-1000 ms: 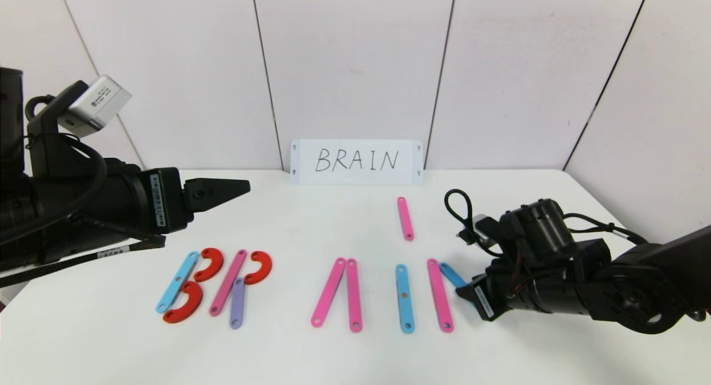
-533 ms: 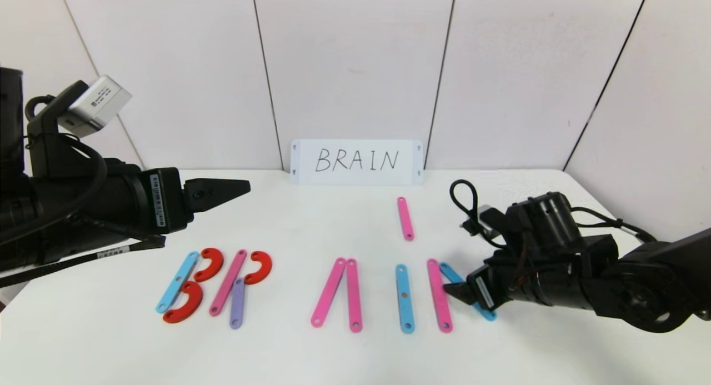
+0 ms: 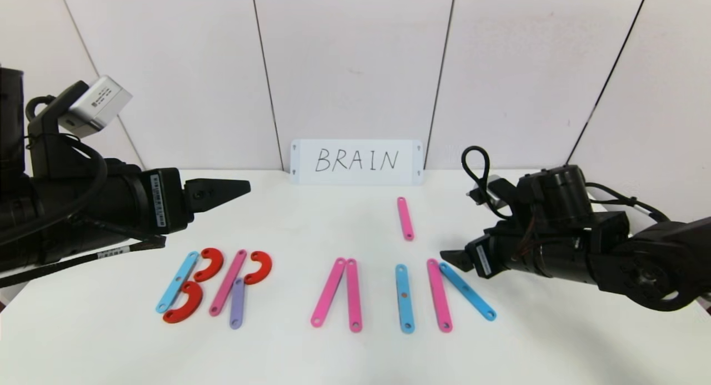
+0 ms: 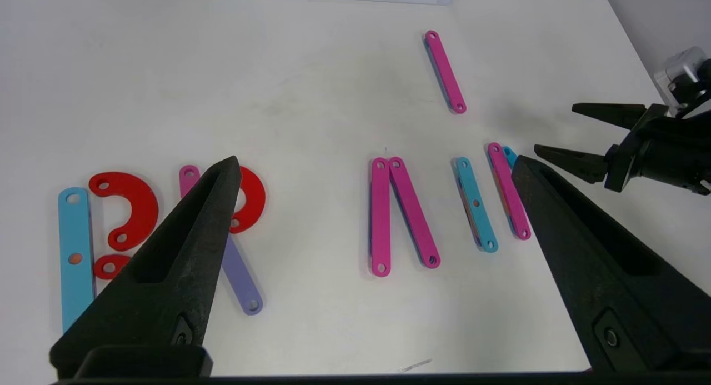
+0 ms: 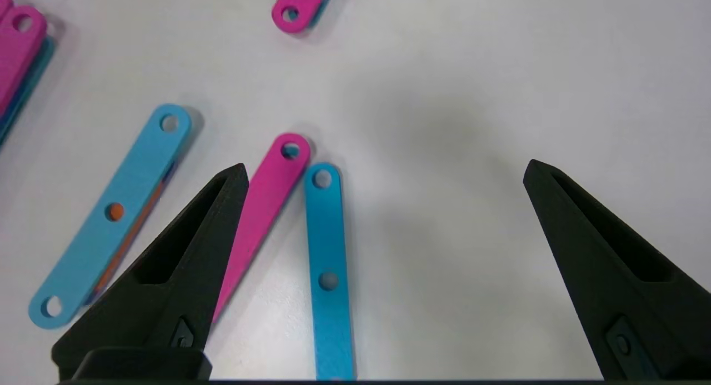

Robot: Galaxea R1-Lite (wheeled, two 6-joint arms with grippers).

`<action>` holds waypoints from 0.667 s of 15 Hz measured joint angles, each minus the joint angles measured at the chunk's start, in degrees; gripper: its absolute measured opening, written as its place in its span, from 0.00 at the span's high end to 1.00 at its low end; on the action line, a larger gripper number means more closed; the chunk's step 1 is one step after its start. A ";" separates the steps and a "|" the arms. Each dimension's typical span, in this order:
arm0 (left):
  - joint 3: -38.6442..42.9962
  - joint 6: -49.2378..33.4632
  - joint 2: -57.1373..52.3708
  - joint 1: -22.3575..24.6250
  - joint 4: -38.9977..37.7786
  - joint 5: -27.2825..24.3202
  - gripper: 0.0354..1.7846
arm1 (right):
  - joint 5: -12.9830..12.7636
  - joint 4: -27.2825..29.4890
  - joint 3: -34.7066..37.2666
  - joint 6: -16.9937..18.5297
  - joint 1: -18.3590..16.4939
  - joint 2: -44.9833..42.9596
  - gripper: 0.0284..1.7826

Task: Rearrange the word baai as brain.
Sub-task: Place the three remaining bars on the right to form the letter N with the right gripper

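The plastic letters lie in a row near the table's front. At the left are a blue strip (image 3: pixel 177 282) with red curves (image 3: pixel 210 264), then a pink strip (image 3: pixel 228 290) with a red curve (image 3: pixel 260 266) and a purple strip (image 3: pixel 237 303). Two pink strips (image 3: pixel 354 295) meet at their far ends in the middle. Right of them lie a blue strip (image 3: pixel 404 298), a pink strip (image 3: pixel 439 295) and a slanted blue strip (image 3: pixel 467 291). My right gripper (image 3: pixel 452 258) is open and empty above the slanted strip's (image 5: pixel 328 274) far end. My left gripper (image 3: pixel 239 188) is open and hovers at the far left.
A loose pink strip (image 3: pixel 405 218) lies alone behind the right-hand letters. The white BRAIN card (image 3: pixel 356 161) leans on the back wall. The table's right edge (image 3: pixel 605 207) runs close behind my right arm.
My right gripper has risen and moved toward the back, off the slanted blue strip, which now lies fully uncovered beside the pink strip. The left arm has not moved.
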 joint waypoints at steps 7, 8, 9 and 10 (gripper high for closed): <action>-0.02 0.02 0.17 0.00 -0.06 0.00 0.05 | -5.97 0.73 -21.96 11.37 2.10 15.52 0.03; -0.05 0.00 0.17 0.00 -0.06 0.00 0.05 | -9.22 1.01 -24.44 15.21 2.84 17.64 0.03; -0.05 0.02 0.20 0.00 -0.09 0.00 0.05 | -12.29 1.69 -26.12 18.69 3.69 19.41 0.03; -0.05 0.00 0.22 0.00 -0.06 0.00 0.05 | -14.24 2.15 -26.92 21.32 4.52 20.61 0.03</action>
